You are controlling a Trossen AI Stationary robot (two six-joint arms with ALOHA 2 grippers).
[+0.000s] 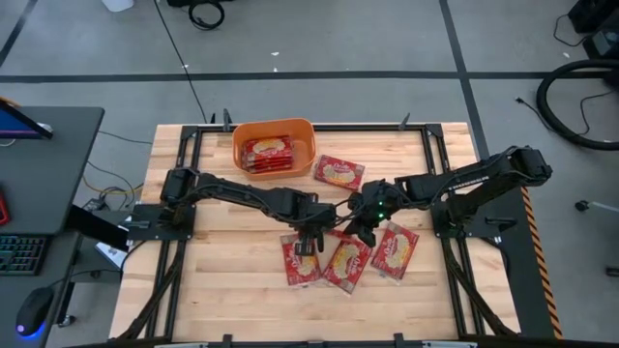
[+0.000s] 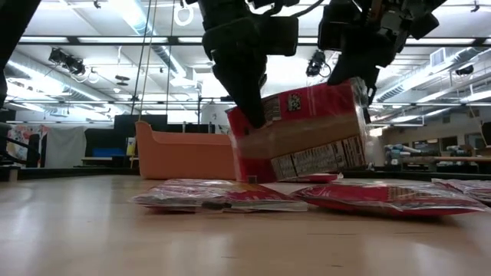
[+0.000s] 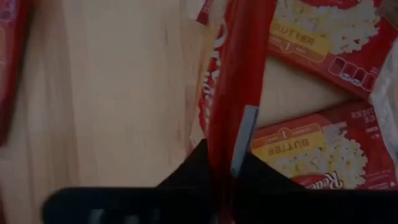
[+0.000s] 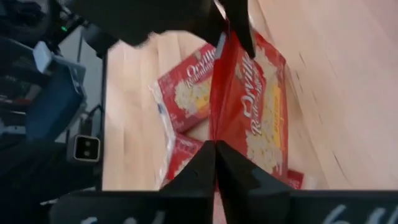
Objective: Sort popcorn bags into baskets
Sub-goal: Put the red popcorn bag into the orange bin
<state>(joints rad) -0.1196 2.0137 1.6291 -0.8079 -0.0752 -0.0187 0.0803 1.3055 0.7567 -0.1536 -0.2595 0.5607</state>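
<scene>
Above the wooden table (image 1: pixel 222 280), a popcorn bag (image 2: pixel 303 134) hangs upright, clenched between left tool (image 2: pixel 249 115) and right tool (image 2: pixel 360 80).

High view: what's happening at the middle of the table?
Both arms meet over the table's middle, holding one popcorn bag between them. The left gripper and the right gripper are each shut on an edge of it, and the low view shows it lifted on edge above the bags lying flat. Three bags lie on the wood below, another lies beside the orange basket, and the basket already holds at least one.
</scene>
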